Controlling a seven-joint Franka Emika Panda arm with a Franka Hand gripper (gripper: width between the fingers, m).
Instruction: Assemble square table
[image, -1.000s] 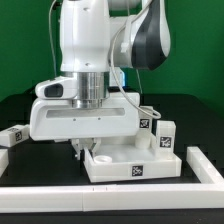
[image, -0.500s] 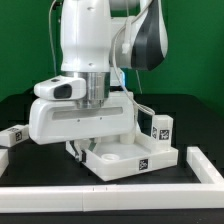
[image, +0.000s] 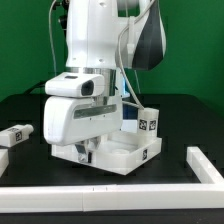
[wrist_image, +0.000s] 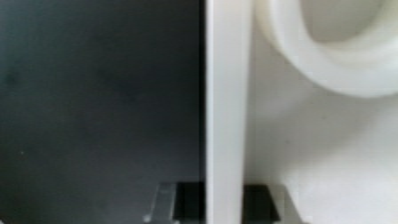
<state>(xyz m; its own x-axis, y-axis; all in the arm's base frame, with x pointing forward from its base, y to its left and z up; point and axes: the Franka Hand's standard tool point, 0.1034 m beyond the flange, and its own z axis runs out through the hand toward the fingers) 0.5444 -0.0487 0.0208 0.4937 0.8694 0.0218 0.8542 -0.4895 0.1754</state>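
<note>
The white square table panel (image: 122, 160) lies on the black table, below the arm. My gripper (image: 84, 151) reaches down at the middle of the panel's front-left side in the exterior view and is shut on its raised rim. In the wrist view the rim (wrist_image: 226, 90) runs straight between my two dark fingertips (wrist_image: 185, 202), so the gripper (wrist_image: 226, 202) straddles it. The panel's inner face (wrist_image: 320, 160) and a round recess (wrist_image: 347, 50) show beside the rim. One tagged leg post (image: 148, 123) stands at the panel's far side. Another leg post (image: 18, 132) lies at the exterior view's left.
Long white border bars lie along the front (image: 100, 200) and the exterior view's right (image: 205, 165). A short bar end (image: 3, 158) shows at the left edge. The arm's body hides the table behind the panel.
My gripper has turned, holding the rim. The panel has swung left with it. The upright leg post now sits further left too.
</note>
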